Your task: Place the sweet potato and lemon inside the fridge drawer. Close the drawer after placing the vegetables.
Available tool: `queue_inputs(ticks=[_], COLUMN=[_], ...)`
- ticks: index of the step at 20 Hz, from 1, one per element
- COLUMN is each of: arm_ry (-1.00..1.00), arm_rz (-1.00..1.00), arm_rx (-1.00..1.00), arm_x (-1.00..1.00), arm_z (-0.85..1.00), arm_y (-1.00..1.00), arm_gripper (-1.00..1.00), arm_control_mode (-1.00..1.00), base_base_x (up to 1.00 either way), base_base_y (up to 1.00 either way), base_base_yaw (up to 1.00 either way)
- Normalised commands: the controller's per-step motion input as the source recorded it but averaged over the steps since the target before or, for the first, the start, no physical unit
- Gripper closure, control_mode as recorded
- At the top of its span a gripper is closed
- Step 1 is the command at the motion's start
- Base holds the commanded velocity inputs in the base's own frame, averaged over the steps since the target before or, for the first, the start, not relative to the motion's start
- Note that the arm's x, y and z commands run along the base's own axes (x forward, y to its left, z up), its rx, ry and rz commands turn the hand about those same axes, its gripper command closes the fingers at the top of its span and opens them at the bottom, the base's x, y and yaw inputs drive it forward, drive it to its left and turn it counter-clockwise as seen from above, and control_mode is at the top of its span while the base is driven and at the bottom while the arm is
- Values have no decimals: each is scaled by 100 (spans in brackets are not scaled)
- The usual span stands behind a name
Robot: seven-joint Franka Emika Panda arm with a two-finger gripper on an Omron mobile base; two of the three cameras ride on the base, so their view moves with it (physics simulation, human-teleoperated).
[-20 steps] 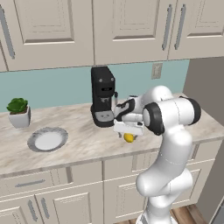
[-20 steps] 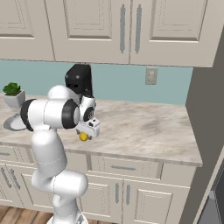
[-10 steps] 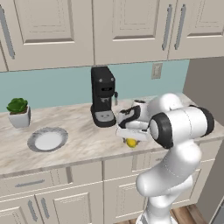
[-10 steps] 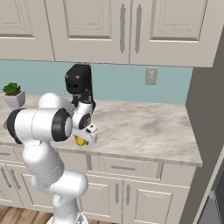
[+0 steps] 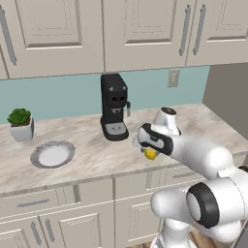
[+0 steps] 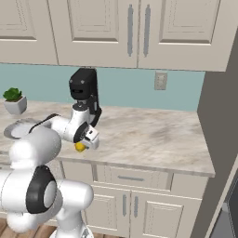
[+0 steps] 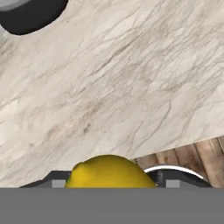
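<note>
The lemon [image 5: 150, 154] [image 6: 80, 147] is a small yellow fruit near the front edge of the marble counter [image 5: 87, 155], in front of the coffee machine. My gripper [image 5: 147, 150] [image 6: 84, 142] points down over it and is shut on it. In the hand view the lemon [image 7: 109, 173] fills the space between the two dark fingertips [image 7: 54, 181]. I cannot tell whether it still touches the counter. The sweet potato and the fridge drawer are out of view.
A black coffee machine [image 5: 114, 106] [image 6: 83, 90] stands just behind the gripper. A white plate [image 5: 52, 155] and a potted plant [image 5: 20, 123] sit at the counter's left. Wooden floor [image 7: 188, 157] shows past the counter edge. A tall grey panel [image 5: 227, 92] bounds the right.
The jaws have closed around the lemon, which has moved a little toward my base. The arm's elbow has swung outward and lower.
</note>
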Motion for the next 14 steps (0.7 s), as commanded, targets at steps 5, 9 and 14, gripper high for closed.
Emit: queue_inputs(ticks=[5, 9, 14], arm_ry=[-27, -20, -9], arm_rz=[0, -1, -2], arm_rx=[0, 0, 0], arm_x=[-46, -66, -57], arm_z=[100, 90, 44], arm_y=[0, -1, 0], arm_gripper=[100, 100, 100], arm_control_mode=[-100, -100, -100], base_base_x=[0, 0, 0], base_base_y=[0, 0, 0], base_base_yaw=[0, 0, 0])
